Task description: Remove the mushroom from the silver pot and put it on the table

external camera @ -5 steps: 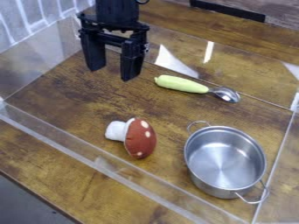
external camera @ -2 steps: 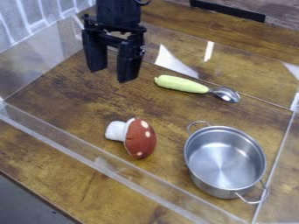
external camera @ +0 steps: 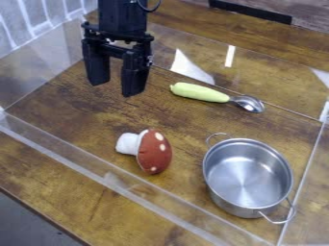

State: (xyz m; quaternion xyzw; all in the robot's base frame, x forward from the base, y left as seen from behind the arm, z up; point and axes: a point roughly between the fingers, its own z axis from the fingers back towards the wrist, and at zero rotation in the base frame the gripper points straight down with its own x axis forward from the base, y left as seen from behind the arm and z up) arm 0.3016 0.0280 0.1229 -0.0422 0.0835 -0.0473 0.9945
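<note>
Red with white dots, the mushroom (external camera: 146, 150) lies on its side on the table (external camera: 77, 106), just left of the silver pot (external camera: 248, 176), which is empty. The gripper (external camera: 113, 75) hangs well apart from both, jaws wide open and holding nothing. The task looks finished; the next move probably calls only for the arm to retreat.

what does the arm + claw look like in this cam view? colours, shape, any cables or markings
The claw is all black: a boxy black wrist block at the top edge of the frame, with two long, flat, slab-like black fingers below it. A thin dark crossbar links them near the top. No markings or labels are readable at this resolution. A dark cable-like bit shows near the top of the block; the rest of the arm is cropped out.
</note>
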